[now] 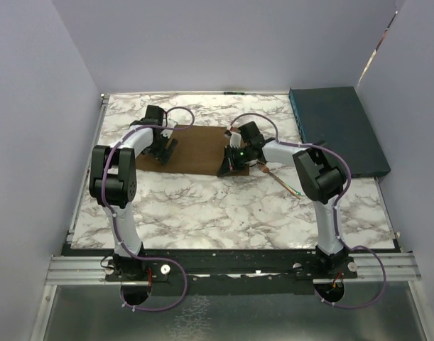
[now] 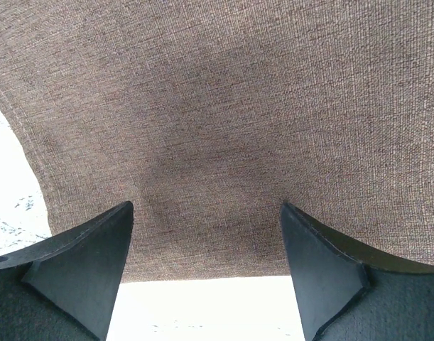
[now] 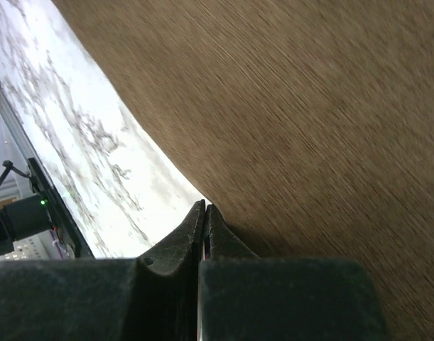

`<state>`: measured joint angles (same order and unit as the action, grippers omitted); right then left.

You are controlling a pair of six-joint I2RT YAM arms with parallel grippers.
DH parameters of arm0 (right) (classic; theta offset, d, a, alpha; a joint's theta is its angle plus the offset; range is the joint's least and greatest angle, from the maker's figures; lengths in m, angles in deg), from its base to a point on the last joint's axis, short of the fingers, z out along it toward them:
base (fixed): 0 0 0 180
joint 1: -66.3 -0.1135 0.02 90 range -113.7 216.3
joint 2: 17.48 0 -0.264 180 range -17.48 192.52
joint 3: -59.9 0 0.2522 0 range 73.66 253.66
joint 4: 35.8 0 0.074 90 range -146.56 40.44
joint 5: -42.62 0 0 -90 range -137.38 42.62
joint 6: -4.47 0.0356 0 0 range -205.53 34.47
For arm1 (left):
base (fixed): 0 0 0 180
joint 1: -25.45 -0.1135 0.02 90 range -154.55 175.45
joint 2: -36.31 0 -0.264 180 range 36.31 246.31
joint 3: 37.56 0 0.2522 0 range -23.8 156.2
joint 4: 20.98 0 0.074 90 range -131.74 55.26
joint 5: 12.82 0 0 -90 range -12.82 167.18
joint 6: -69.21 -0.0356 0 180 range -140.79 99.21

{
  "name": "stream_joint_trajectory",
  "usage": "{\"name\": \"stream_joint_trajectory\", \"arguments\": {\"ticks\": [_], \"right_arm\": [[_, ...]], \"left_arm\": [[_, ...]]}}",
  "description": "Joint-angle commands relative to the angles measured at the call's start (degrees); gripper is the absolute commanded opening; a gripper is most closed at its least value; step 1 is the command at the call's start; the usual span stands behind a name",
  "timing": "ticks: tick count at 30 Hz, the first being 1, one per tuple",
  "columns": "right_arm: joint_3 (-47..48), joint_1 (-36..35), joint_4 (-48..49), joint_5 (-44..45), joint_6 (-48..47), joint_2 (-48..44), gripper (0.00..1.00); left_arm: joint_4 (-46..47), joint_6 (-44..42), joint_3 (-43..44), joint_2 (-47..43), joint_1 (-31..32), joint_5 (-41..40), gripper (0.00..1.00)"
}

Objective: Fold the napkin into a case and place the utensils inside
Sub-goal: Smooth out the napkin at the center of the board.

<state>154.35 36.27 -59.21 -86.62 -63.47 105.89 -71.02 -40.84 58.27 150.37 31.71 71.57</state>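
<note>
The brown napkin (image 1: 195, 149) lies flat on the marble table, roughly a rectangle at the far middle. My left gripper (image 1: 165, 150) is at its left edge, open, with both fingers spread over the cloth (image 2: 217, 106) just inside its edge (image 2: 206, 206). My right gripper (image 1: 227, 167) is at the napkin's near right corner. Its jaws are shut (image 3: 204, 206) right at the cloth's edge (image 3: 309, 128), which curves up to the tips. The copper fork (image 1: 279, 179) lies on the table just right of the right gripper, apart from the cloth.
A dark teal flat box (image 1: 337, 128) lies at the far right. Marble table (image 1: 217, 213) spreads in front of the napkin. Purple walls stand on the left, the back and the right.
</note>
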Motion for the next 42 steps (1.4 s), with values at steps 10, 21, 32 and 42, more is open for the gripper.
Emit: {"name": "stream_joint_trajectory", "arguments": {"ticks": [10,21,32,42], "right_arm": [[-10.2,3.9,0.7,-4.6,1.5,-4.5,0.01],[6.0,1.5,0.1,-7.0,6.3,-0.6,0.05],[12.2,0.3,-0.9,-8.5,8.1,10.8,0.01],[6.8,0.5,0.3,-6.5,7.4,12.2,0.01]], "left_arm": [[6.7,-0.2,-6.5,-0.4,-0.1,-5.3,0.85],[6.7,0.8,-5.7,-0.3,0.3,-4.6,0.86],[6.7,1.4,-5.7,-0.8,0.7,-4.3,0.87],[6.7,1.9,-4.7,-0.8,0.6,-5.8,0.90]]}}
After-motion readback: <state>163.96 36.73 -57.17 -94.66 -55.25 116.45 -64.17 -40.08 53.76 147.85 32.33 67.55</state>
